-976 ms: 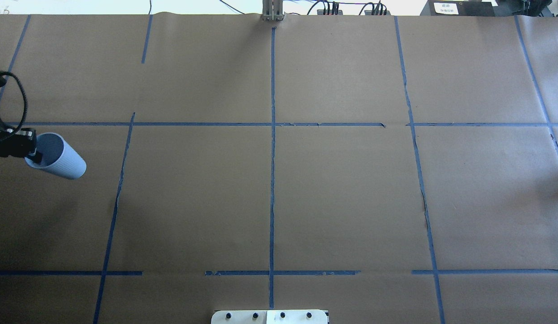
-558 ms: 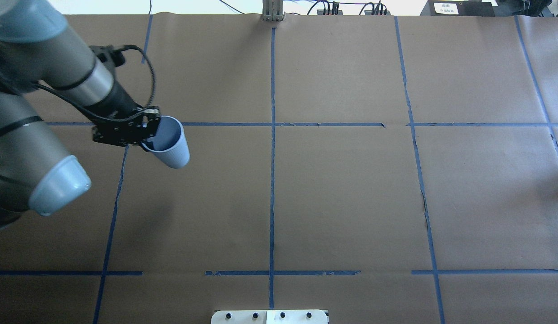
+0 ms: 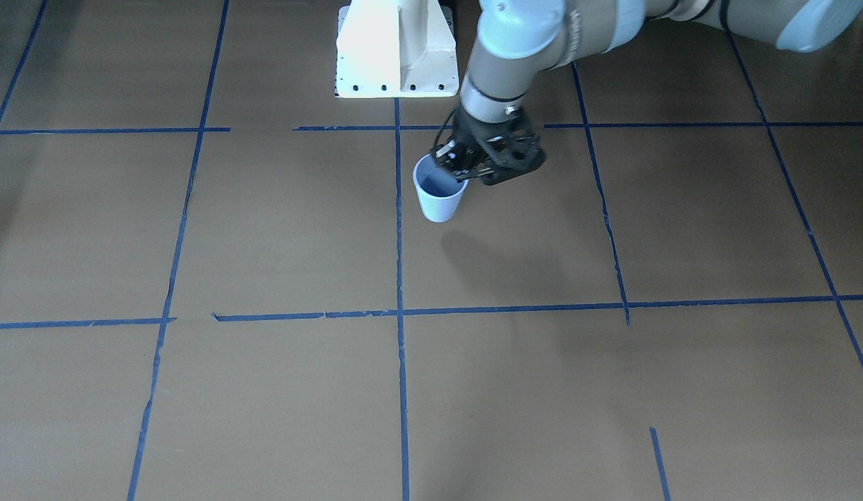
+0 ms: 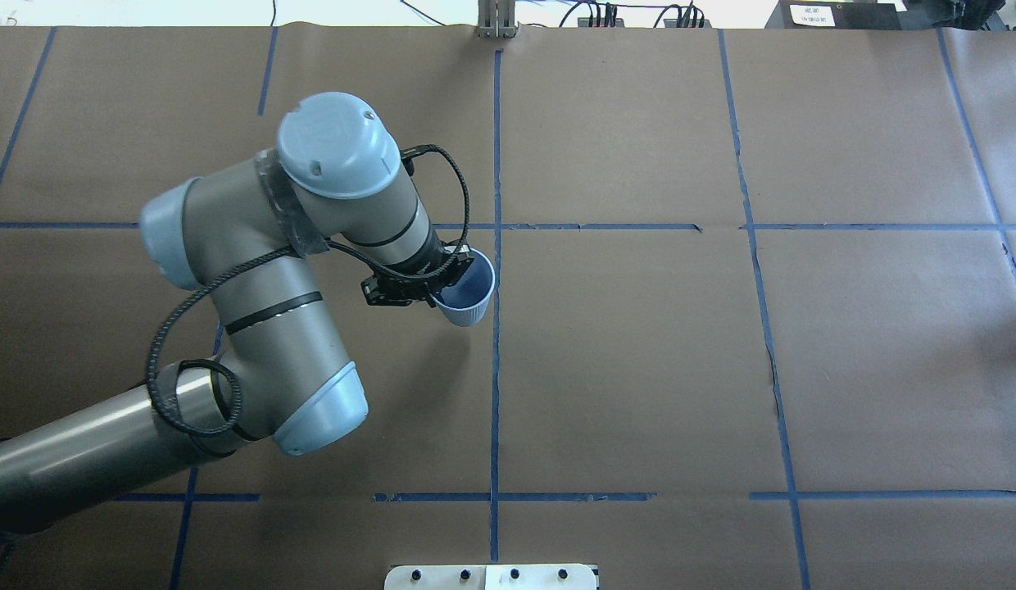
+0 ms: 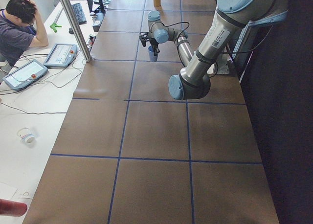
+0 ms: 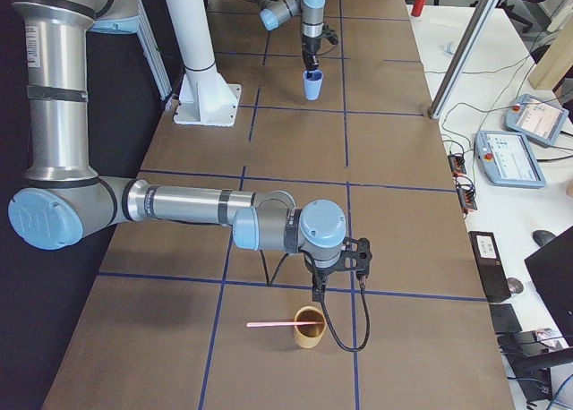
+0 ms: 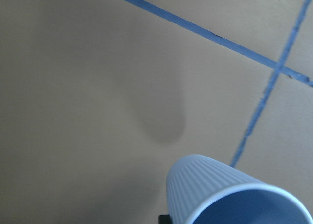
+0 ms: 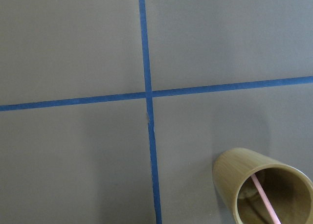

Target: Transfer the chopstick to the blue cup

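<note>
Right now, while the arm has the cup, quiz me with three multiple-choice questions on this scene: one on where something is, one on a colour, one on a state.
1. Where is the chopstick? A in a bowl; B in the tan cup; C in a person's hand.
2. What colour is it? A pink; B green; C black.
3. The blue cup is: A tipped on its side; B upside down; C mouth up, gripped at the rim by the left jaws.
Answers: B, it leans out of the tan cup's mouth; A, its shaft shows pink in the right side and wrist views; C, the left jaws pinch its rim and its open mouth faces up.
</note>
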You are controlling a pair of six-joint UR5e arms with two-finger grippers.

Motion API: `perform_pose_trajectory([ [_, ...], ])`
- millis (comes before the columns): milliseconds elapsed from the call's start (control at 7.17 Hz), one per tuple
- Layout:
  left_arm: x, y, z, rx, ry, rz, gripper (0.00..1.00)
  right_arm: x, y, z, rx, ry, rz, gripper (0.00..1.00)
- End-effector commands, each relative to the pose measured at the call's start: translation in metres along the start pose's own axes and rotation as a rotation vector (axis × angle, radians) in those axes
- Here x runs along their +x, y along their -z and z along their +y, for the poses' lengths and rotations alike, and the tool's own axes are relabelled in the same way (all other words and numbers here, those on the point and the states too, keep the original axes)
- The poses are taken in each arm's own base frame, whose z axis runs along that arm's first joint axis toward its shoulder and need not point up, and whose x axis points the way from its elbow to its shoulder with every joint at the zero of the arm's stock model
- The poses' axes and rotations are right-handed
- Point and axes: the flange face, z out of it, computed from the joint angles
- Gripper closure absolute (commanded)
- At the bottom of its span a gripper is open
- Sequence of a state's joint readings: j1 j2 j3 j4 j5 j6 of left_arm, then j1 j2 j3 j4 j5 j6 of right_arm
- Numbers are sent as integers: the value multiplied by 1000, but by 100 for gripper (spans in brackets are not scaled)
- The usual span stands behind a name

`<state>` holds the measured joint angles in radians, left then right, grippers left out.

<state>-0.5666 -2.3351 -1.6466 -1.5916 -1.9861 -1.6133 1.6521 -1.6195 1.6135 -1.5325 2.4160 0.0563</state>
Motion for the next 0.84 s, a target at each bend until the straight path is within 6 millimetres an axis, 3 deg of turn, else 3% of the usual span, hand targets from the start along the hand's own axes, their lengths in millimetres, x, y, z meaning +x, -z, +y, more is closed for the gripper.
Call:
perform_pose_trajectory([
  [0,15,-19,2,4,-2,3,100,0,0,0,0,1,0,0],
  [139,12,-22,1,3,-5,-1,94,-1,0,0,1,2,0,0],
  [279,11,-23,0,4,-4,-2,80,-1,0,0,1,2,0,0],
  [418,11,-23,2,2,-7,-1,1,-1,1,0,2,3,0,0],
  [697,12,-17,7,0,-15,10,0,-1,1,0,2,3,0,0],
])
